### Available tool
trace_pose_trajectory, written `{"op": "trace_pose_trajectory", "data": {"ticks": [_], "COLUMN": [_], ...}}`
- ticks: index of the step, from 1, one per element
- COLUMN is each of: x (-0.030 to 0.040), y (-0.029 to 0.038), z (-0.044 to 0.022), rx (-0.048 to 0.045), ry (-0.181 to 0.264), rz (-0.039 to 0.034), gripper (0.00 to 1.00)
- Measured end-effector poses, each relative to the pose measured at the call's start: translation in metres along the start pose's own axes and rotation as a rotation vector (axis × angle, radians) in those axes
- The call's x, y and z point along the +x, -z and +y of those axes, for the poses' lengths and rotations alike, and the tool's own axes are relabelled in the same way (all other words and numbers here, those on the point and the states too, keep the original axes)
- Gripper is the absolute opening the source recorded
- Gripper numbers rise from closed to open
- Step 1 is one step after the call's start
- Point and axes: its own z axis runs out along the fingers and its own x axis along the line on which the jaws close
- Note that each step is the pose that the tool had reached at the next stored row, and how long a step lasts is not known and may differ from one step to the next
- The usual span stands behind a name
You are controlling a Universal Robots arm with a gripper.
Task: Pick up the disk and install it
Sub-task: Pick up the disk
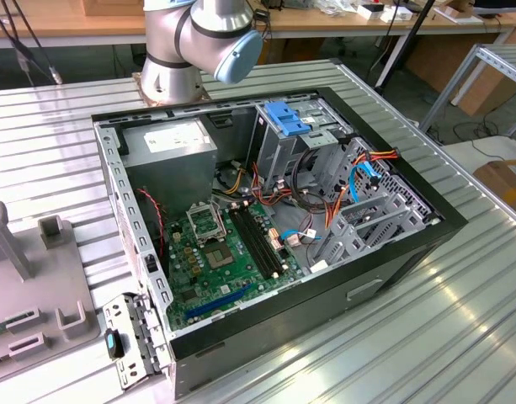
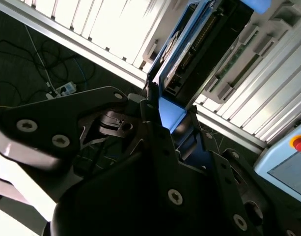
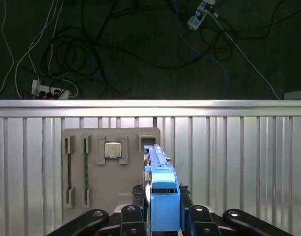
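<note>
Blue-framed disk point(image 3: 159, 169) juts lengthwise from end effector point(image 3: 163, 196).

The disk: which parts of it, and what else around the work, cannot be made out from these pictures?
1. First wrist view: the disk is seen edge-on, so its label face is hidden; the gripper covers the end that it grips.
2. Second wrist view: the dark gripper body hides only the gripped end of the disk.
3. Exterior view: the arm is cut off by the top edge; the walls of the drive cage hide its inside.
</note>
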Motion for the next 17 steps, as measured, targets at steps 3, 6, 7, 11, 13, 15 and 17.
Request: {"op": "trace_pose_trajectory", "data": {"ticks": [3, 6, 7, 11, 13, 15, 17], "x": [-0.0007, -0.0008, -0.0008, -0.0009, -0.0011, -0.0013, -0.0013], "y": [0.0119, 0.014, 0.014, 0.0153, 0.0195, 0.0221, 0.0226], "z": [0.0001, 0.0001, 0.0, 0.0001, 0.0001, 0.0001, 0.0001], "rx": [0.0, 0.0, -0.0001, -0.0002, -0.0001, -0.0002, -0.0001], "ry": [0.0, 0.0, 0.0, 0.0, 0.0, 0.0, 0.0], "rz": [-0.0002, -0.0002, -0.0002, -0.0002, -0.0002, -0.0002, -0.0002], "gripper": [0.37, 0.37, 0.37, 0.37, 0.37, 0.37, 0.37]}}
